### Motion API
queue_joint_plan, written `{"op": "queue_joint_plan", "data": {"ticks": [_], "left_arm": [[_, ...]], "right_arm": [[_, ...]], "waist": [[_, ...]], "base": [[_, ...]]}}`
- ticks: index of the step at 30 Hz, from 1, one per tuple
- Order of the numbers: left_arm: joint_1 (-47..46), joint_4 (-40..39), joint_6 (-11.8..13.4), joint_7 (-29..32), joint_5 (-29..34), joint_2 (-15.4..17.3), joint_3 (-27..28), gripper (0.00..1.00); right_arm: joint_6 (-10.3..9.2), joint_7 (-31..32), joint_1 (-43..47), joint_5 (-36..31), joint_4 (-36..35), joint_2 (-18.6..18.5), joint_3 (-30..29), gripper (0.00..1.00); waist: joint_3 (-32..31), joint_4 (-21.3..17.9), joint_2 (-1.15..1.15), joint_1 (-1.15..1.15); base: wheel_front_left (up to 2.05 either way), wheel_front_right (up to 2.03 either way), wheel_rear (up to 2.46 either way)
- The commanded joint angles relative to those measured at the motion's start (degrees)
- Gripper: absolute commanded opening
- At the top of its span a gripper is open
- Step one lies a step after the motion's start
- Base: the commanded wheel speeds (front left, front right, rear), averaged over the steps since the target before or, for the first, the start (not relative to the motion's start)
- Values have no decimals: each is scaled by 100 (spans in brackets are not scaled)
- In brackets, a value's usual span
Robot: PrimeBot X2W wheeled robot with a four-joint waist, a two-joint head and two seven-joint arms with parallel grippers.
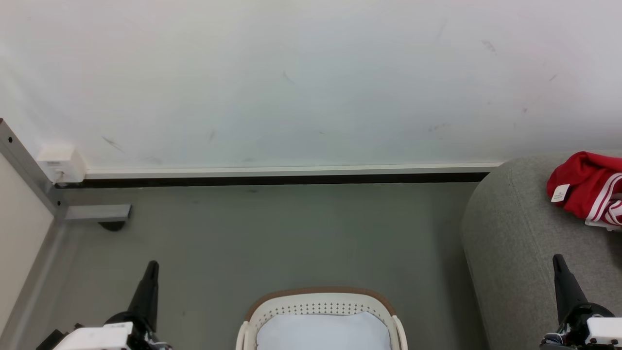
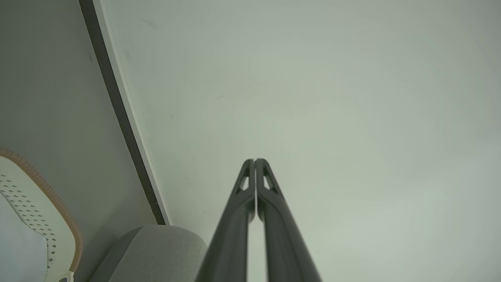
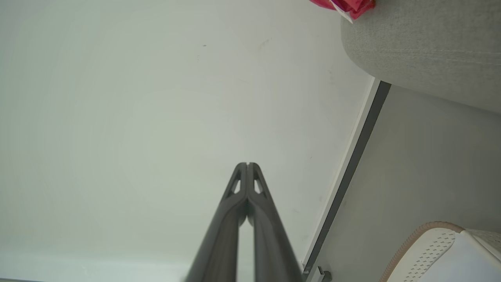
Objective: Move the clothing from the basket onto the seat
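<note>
Seemingly late on: the head view had red clothing [image 1: 580, 182] on the seat [image 1: 510, 233], right of the basket [image 1: 320, 293], which showed no red. Wrist views showed left claw [image 2: 254, 161] and right claw [image 3: 247, 164] clenched, empty. Next, likely check the basket's depths.

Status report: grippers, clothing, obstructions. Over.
Shut, empty: left gripper, right gripper. Red clothing on seat. Pale interior in basket. No obstruction seen.
</note>
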Motion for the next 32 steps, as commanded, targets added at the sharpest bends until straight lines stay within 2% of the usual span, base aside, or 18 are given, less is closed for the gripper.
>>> {"op": "queue_joint_plan", "data": {"ticks": [1,32], "left_arm": [[-47,-23,-27,23,-80,40,13,0],[-47,-23,-27,23,-81,40,12,0]], "right_arm": [[-12,20,80,-4,-36,5,-27,0],[-12,22,78,-8,-36,7,-30,0]], "waist": [[0,0,0,0],[0,0,0,0]], "base": [[0,0,0],[0,0,0]]}}
